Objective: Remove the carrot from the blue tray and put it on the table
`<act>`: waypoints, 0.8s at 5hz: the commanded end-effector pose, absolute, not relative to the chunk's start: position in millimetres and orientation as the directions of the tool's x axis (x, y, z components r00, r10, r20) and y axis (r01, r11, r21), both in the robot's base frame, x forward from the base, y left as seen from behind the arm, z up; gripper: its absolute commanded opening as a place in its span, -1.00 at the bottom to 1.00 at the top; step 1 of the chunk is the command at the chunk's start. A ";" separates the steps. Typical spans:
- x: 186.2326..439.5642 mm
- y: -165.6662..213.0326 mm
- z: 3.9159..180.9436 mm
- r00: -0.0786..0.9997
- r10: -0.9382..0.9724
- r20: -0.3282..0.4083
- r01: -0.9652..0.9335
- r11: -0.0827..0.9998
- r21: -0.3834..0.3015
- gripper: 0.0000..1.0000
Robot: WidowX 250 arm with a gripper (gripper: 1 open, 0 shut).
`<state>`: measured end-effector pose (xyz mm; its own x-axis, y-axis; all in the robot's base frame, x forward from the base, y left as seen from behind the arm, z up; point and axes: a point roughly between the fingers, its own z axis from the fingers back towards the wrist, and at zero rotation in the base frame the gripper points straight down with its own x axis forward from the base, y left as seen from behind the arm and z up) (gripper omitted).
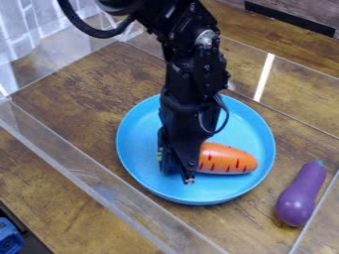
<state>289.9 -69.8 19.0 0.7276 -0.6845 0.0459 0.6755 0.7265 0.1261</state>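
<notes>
The orange carrot (pixel 228 159) lies on its side in the right front part of the round blue tray (pixel 249 125), which rests on the dark wood table (pixel 79 89). My black gripper (pixel 180 171) points straight down onto the tray at the carrot's left end. Its fingers are shut around that end, and the carrot's leafy top is hidden behind them. The carrot's body still touches the tray floor.
A purple eggplant (pixel 300 193) lies on the table just right of the tray. Clear plastic walls (pixel 93 164) border the table at the front left and at the back right.
</notes>
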 end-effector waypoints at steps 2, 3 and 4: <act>289.5 -74.5 19.9 0.718 -0.696 0.032 0.688 0.715 0.125 -1.00; 292.0 -73.7 24.5 0.717 -0.696 0.029 0.688 0.714 0.130 -1.00; 294.8 -72.9 28.8 0.718 -0.696 0.026 0.687 0.714 0.134 -1.00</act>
<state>292.0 -69.1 23.1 0.7262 -0.6874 0.0073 0.6816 0.7214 0.1226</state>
